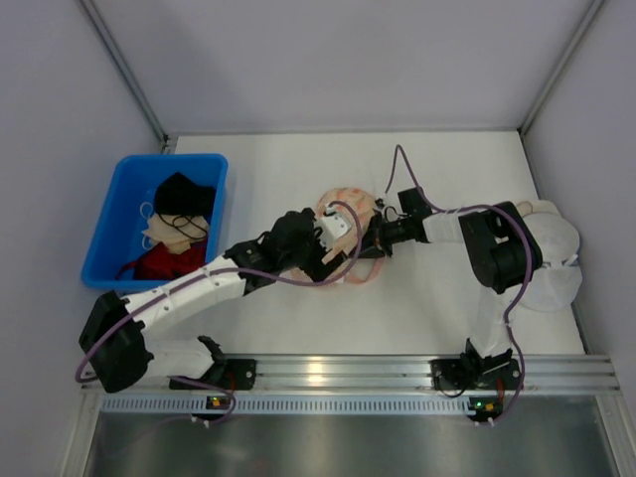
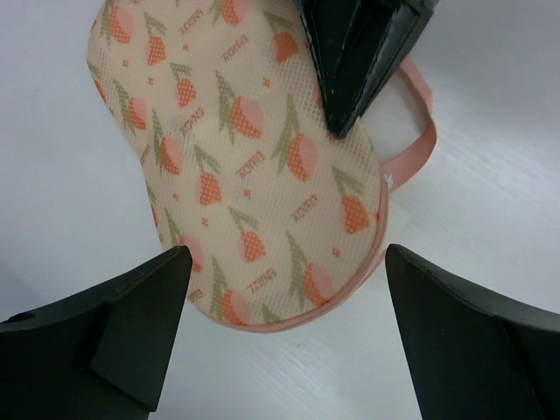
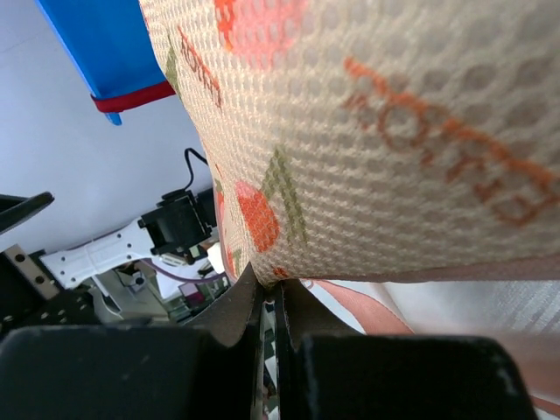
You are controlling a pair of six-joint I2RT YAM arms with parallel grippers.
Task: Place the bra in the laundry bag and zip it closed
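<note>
The laundry bag [image 1: 350,202] lies mid-table with its lobes folded together, peach mesh with reddish fruit print and a pink rim [image 2: 289,322]. The bra is hidden. My left gripper [image 2: 284,254] hovers over the bag's near end, open wide with nothing between its fingers [image 2: 131,306]. From the far side my right gripper [image 3: 271,284] is shut, its tips pinching the bag's edge [image 3: 289,276]. In the left wrist view its black fingers [image 2: 350,79] rest on the bag's top. A pink strap loop [image 2: 420,144] trails off the bag.
A blue bin [image 1: 111,231] at the left holds black, beige and red garments. Plain white round domes [image 1: 555,256] lie at the right behind the right arm. Grey walls enclose the table on three sides.
</note>
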